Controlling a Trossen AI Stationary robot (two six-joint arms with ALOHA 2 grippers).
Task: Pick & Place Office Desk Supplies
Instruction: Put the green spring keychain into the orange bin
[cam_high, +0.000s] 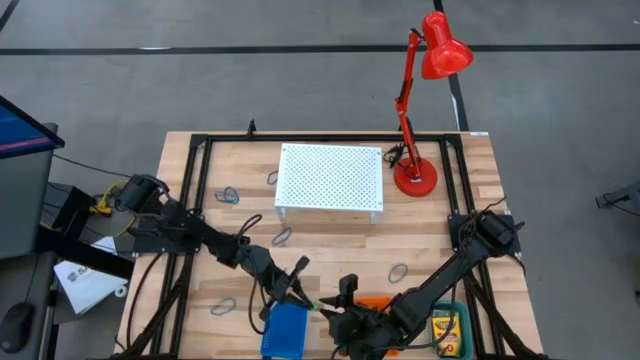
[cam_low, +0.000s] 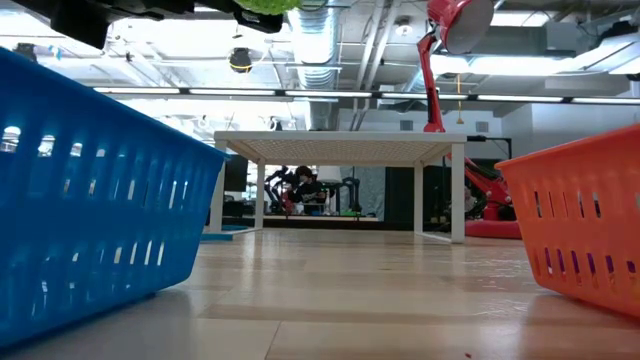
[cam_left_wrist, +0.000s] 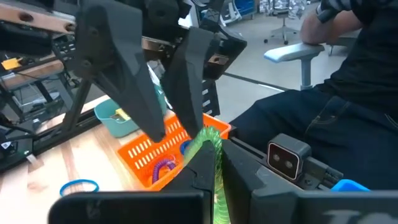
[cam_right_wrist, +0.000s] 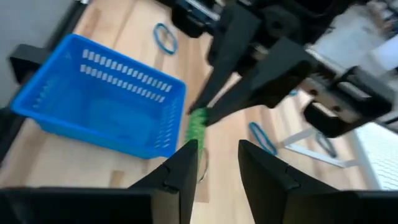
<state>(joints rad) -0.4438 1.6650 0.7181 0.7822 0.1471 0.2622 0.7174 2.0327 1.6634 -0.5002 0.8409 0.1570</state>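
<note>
Above the table's front edge, between the blue basket (cam_high: 286, 331) and the orange basket (cam_high: 372, 302), the left gripper (cam_high: 303, 290) pinches a green loop (cam_right_wrist: 198, 122), fingers closed on one end. The loop's long axis runs from that gripper toward the right gripper (cam_right_wrist: 211, 163), whose fingers stand apart just short of it. No writing is readable on the crayon box (cam_high: 446, 328) in the teal bin (cam_high: 452, 349).

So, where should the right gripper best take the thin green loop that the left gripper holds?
Grip the free end of the thin green loop, which sticks out past the fingertips of the left gripper. Come head-on from the opposite side: the open right gripper faces it there.
</note>
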